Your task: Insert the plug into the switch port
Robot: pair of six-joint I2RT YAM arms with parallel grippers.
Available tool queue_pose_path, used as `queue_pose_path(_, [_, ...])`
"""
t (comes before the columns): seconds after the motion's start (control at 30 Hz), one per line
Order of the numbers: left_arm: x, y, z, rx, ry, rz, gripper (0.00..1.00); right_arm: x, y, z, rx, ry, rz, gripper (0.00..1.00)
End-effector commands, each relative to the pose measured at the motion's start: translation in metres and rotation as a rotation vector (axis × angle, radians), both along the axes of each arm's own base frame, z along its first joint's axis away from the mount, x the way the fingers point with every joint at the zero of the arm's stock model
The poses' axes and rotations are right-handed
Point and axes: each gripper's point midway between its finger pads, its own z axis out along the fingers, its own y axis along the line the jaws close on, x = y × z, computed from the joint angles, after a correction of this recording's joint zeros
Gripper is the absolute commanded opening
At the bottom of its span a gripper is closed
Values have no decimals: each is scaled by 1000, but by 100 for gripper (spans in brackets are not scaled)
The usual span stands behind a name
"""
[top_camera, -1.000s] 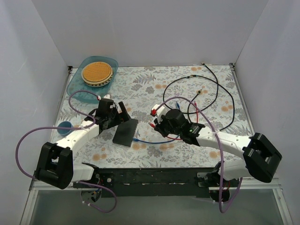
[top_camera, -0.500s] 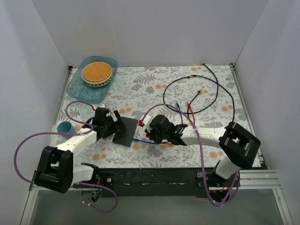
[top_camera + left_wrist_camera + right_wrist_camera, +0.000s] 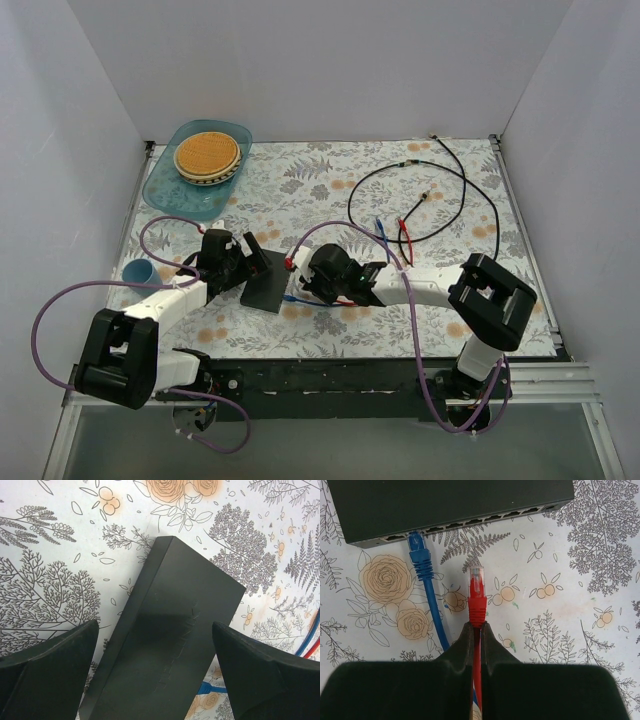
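Right wrist: plug [image 3: 476,587] is pinched in right gripper [image 3: 476,630], short of switch [image 3: 445,505].
Left gripper [image 3: 152,650]: spread wide astride switch.
Risk: plug may be stubbed off-port; unheld switch pushed away.

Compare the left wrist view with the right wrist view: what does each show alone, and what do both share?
Left wrist only: the open left hand, one finger on either side of the switch. Right wrist only: the row of sockets and the red plug pinched by the right hand, short of the ports. Both: the black switch, the blue plug and the floral cloth.
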Motion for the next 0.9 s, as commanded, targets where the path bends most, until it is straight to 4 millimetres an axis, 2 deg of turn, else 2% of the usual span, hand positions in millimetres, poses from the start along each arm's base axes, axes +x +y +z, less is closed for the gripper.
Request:
queue_pose_path(0.0, [-16,-1,-18,-5,64,-31,98,8,16,15,31,-56,43,1])
queue_pose_path(0.5, [-18,-8,-16,-41,61,-59,98,10,34,9,39,-56,97,1])
queue_pose_path(0.87, [-20,-10,-16,-51,62,-68,98,2,52,11,57,-34,143,1])
